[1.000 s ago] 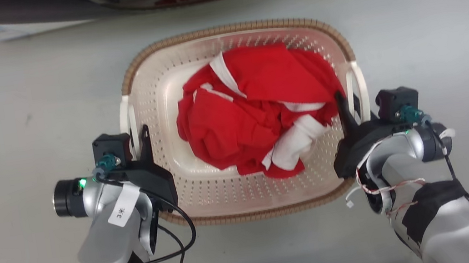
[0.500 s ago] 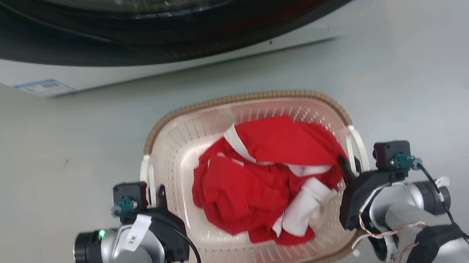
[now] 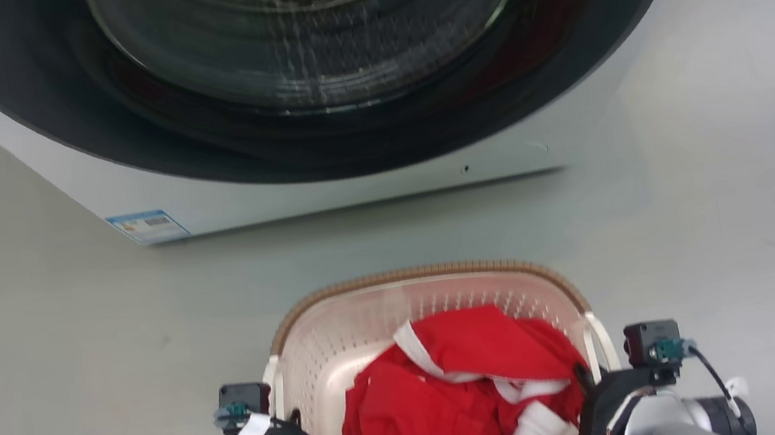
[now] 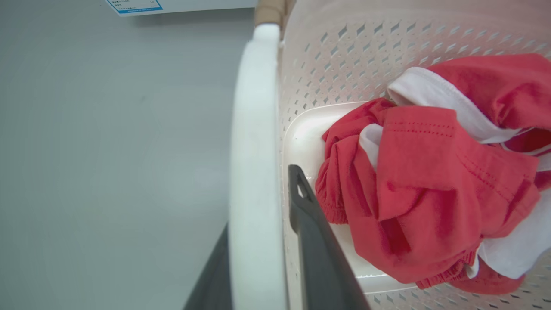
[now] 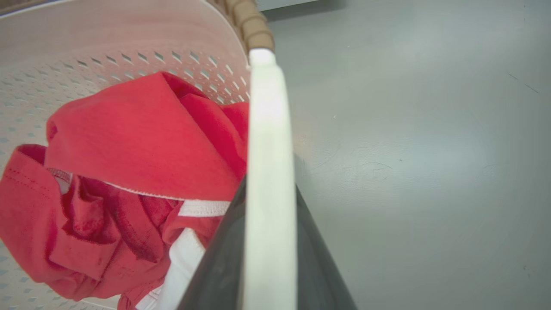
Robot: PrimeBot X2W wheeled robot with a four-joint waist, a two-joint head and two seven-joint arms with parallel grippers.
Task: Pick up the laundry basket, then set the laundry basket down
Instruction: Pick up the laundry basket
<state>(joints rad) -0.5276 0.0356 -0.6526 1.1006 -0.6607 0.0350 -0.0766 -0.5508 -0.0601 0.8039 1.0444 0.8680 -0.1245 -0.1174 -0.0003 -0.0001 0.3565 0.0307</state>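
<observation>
Left arm: in the head view we see its silver wrist at 7 o'clock, with the left gripper (image 3: pixel 286 423) pointing toward 12 o'clock.
Left grip: in the left wrist view our two dark fingers (image 4: pixel 310 224) straddle the left handle (image 4: pixel 254 150), one inside the basket and one outside. We read them as clamped on it.
Right arm: in the head view its wrist sits at 5 o'clock, the mirror of the left, with the right gripper (image 3: pixel 592 375) also pointing toward 12 o'clock.
Right grip: in the right wrist view the white right handle (image 5: pixel 269 107) runs up between our fingers, which press it from both sides, closed on it.
Laundry basket: the laundry basket (image 3: pixel 418 274) is at 6 o'clock in the head view, held between our two grippers by its side handles. Its base is off the floor (image 3: pixel 32 336).
Contents: crumpled red clothes (image 3: pixel 458 397) with white trim lie inside, beside the inner fingers.
Surroundings: the washing machine (image 3: pixel 306 69) stands at 12 o'clock from the basket, well apart, its round door facing us.
</observation>
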